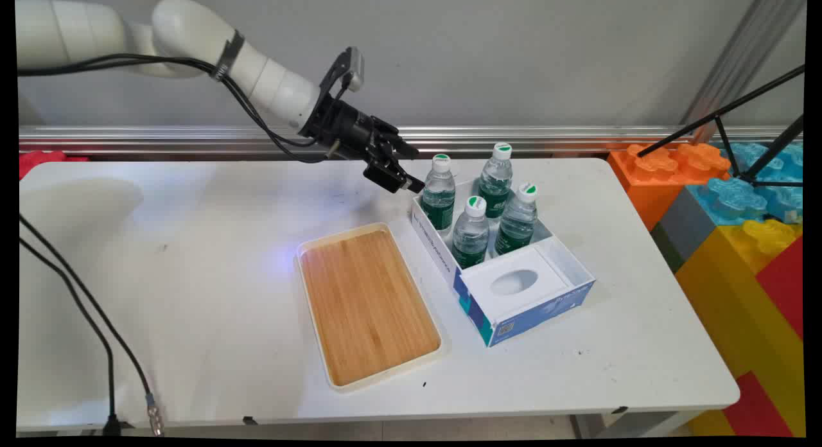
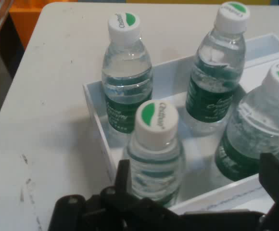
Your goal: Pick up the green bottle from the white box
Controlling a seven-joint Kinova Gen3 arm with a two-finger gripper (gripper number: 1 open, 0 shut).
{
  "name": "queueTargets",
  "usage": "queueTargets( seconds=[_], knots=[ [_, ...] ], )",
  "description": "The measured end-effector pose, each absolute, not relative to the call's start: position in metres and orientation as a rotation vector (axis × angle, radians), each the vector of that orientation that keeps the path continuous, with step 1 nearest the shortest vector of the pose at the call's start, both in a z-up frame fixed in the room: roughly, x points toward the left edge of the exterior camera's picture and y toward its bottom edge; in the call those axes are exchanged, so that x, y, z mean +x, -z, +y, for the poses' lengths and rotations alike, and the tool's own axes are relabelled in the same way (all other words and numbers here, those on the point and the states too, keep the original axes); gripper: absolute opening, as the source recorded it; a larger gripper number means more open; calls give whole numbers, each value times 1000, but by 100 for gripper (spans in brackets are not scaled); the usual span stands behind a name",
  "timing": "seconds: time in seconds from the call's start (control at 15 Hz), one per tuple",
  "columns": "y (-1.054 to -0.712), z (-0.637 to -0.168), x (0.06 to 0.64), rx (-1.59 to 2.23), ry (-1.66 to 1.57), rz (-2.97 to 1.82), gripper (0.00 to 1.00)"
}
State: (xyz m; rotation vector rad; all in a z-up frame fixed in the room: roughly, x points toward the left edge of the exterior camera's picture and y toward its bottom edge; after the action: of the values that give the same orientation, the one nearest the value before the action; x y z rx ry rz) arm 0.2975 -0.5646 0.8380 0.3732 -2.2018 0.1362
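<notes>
White table (image 1: pixel 192 273): end effector (image 1: pixel 401 171) (fingers spread) beside box (image 1: pixel 494 318) rim's nearest bottle (image 1: pixel 439 193).

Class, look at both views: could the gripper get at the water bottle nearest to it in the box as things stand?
Probably yes. The gripper is open beside the nearest bottle, which stands at the box's corner, and nothing lies between them.

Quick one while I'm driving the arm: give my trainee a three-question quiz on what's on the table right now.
1. How many water bottles stand in the white box?
2. True or false: the wooden tray holds a bottle.
3. The hand is nearest to: A) the tray, B) the box's far-left bottle, C) the toy bricks.

Key: 1) four; 2) false, it holds nothing; 3) B, with the fingers spread.
</notes>
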Motion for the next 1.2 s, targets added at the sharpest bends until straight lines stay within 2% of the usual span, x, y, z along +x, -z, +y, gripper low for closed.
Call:
queueTargets(
  seconds=[0.67,1.2],
  knots=[
    [-867,-506,268,500,-79,-2196,100],
    [-855,-473,249,530,-84,-2211,100]
  ],
)
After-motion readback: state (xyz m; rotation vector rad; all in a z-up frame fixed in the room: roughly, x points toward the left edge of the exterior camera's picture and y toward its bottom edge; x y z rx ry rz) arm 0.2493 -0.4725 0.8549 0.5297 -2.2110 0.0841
